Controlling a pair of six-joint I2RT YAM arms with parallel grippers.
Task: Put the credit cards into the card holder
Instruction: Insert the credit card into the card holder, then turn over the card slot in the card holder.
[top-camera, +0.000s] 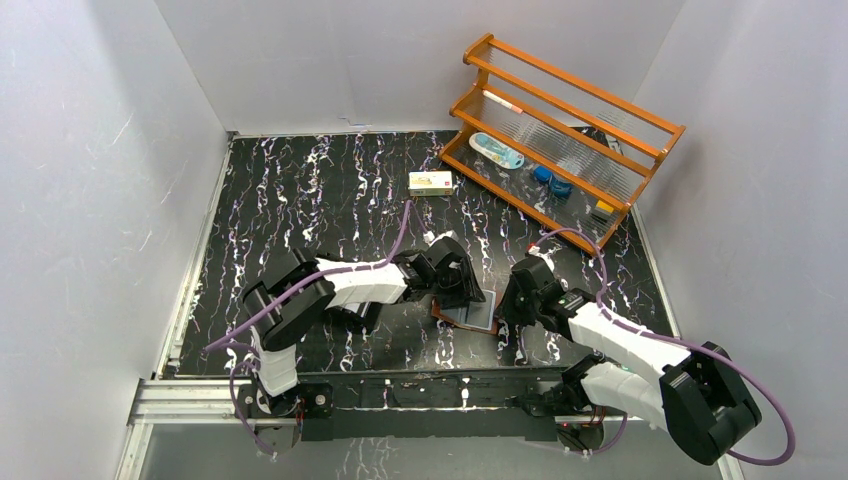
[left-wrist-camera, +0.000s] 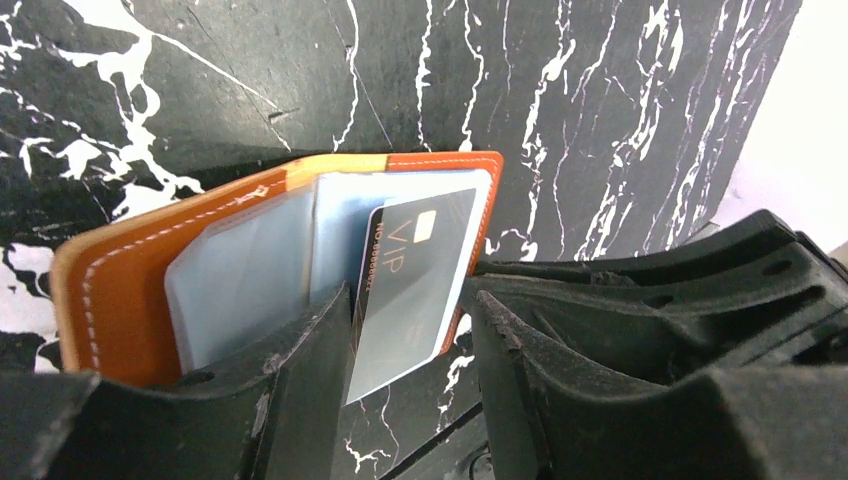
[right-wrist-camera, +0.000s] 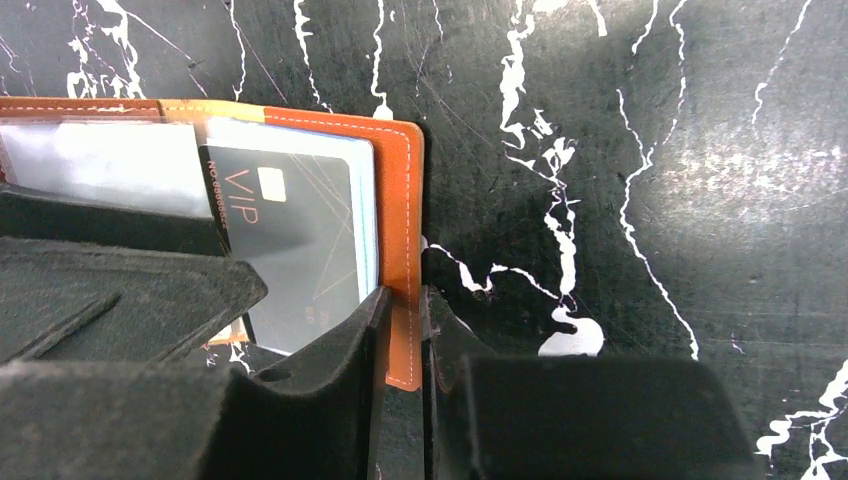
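1. The desk (top-camera: 300, 190), black with white veining, carries everything, and both hands are low over its near middle.
2. A wooden rack (top-camera: 570, 110) stands far beyond the right hand, against the wall. Its lower shelf holds a pale blue and white packet (top-camera: 497, 151) and some small blue round things (top-camera: 552, 180). A thin white strip (top-camera: 503, 101) lies on a higher shelf.
3. The left hand (left-wrist-camera: 410, 300) is released. Its fingers stand wide apart, and the grey card lies in the gap between them.
4. The right hand (right-wrist-camera: 403, 300) is clenched on the card holder's outer edge. The stitched orange border is pinched between its two fingers.
5. The card holder (left-wrist-camera: 120, 290) lies open on the desk between the two hands, directly under the left one. Its clear pockets (left-wrist-camera: 240, 280) face up. A pale blue layer sits in the pocket nearest the right hand; whether that is a card cannot be told.
6. A white and yellow carton (top-camera: 430, 181) lies well beyond the left hand, apart from everything else.
7. The credit card (left-wrist-camera: 415, 280), grey and marked VIP, is partly inside that same pocket. Its near end sticks out past the holder's edge towards the left hand's palm.
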